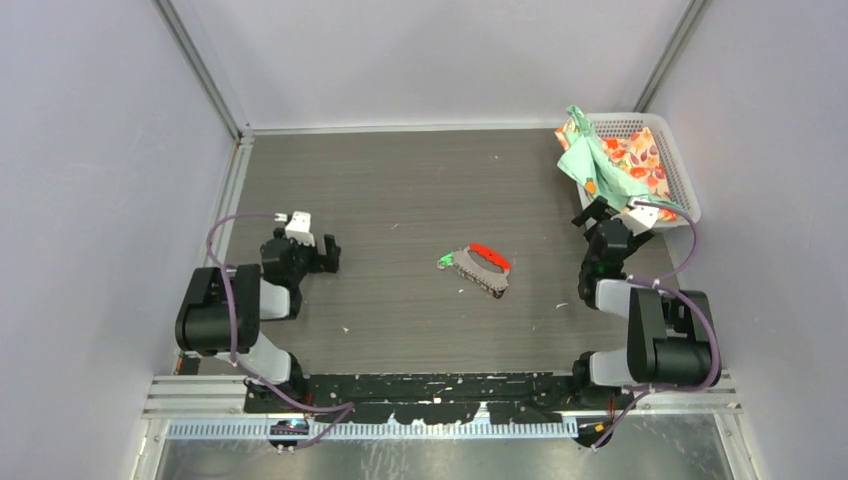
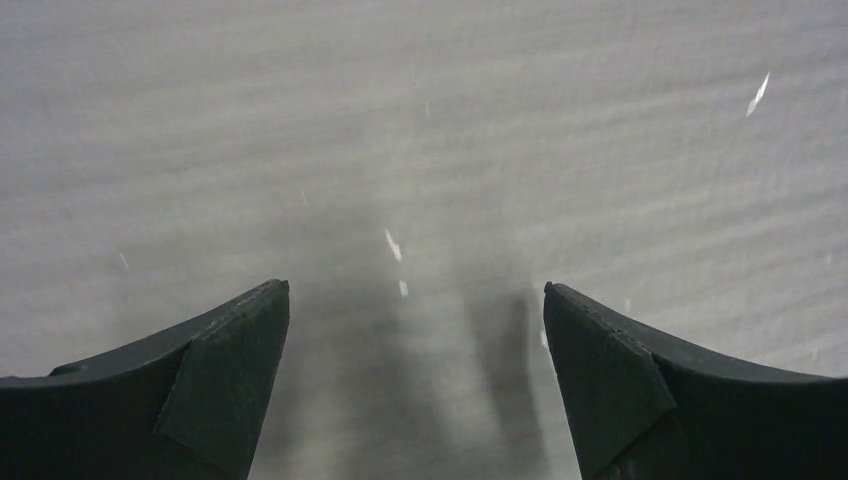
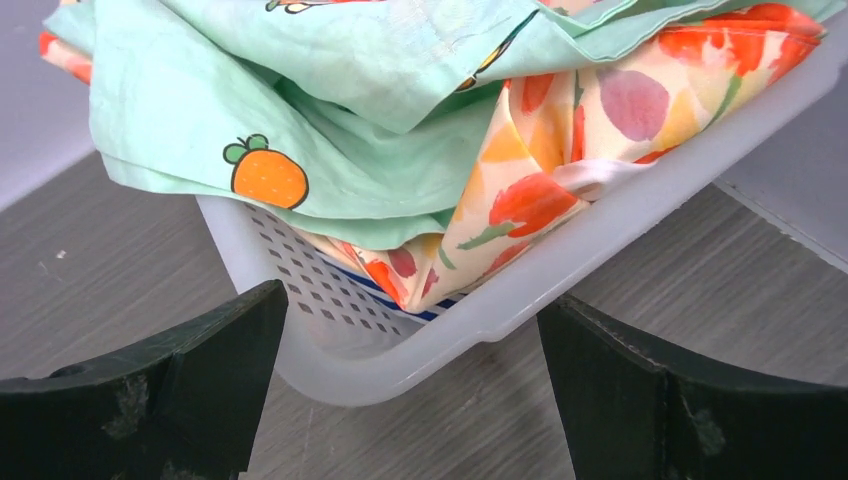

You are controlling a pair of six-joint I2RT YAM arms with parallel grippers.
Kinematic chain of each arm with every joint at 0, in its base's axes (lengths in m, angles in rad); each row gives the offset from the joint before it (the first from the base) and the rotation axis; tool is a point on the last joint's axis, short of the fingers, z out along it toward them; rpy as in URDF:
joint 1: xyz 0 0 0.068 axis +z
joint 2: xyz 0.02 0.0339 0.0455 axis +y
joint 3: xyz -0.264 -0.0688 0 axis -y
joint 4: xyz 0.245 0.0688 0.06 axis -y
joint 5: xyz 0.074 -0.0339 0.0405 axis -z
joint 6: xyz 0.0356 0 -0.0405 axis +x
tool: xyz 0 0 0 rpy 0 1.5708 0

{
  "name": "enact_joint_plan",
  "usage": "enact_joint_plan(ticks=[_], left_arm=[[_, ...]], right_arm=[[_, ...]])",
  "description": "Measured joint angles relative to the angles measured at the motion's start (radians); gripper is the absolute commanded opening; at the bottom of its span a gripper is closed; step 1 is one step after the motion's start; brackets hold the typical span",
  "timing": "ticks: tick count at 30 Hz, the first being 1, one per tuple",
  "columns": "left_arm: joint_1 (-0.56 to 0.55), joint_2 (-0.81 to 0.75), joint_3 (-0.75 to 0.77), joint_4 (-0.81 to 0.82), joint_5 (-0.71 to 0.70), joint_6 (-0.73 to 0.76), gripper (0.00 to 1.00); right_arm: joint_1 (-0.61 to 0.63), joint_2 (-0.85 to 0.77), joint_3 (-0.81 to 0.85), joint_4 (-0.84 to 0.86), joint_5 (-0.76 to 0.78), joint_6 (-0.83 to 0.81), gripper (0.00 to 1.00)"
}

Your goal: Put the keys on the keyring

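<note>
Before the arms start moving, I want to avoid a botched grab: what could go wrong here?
The green-tagged key lies right against the keyring, so a pinch may drag both. The open right gripper sits close to the basket and could bump it or snag the cloth.

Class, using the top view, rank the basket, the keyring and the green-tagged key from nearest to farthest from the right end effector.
1. Basket: back right corner, right beside the right end effector.
2. Keyring: table centre, with its red tab.
3. Green-tagged key: at the keyring's left end, just beyond it.
</note>
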Motion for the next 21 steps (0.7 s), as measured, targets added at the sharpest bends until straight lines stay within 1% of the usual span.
enact_joint_plan(ticks=[4,5,8,10,21], left_arm=[[-0.002,0.016,-0.075,0.055,0.002,-0.007,1.00],[-0.003,0.021,-0.071,0.066,0.002,-0.008,1.00],[-0.009,0.020,0.013,0.006,-0.004,-0.008,1.00],[-0.009,0.019,0.041,0.022,-0.010,-0.008,1.00],[-0.010,0.013,0.049,0.006,-0.010,-0.008,1.00]], right_arm=[[0.019,0.139,-0.068,0.309,-0.010,-0.018,1.00],[0.036,0.168,-0.072,0.351,-0.006,-0.022,1.00],[0.071,0.200,-0.026,0.293,-0.024,-0.058,1.00],[0.076,0.204,-0.019,0.267,-0.038,-0.077,1.00],[0.076,0.204,-0.020,0.250,-0.060,-0.097,1.00]])
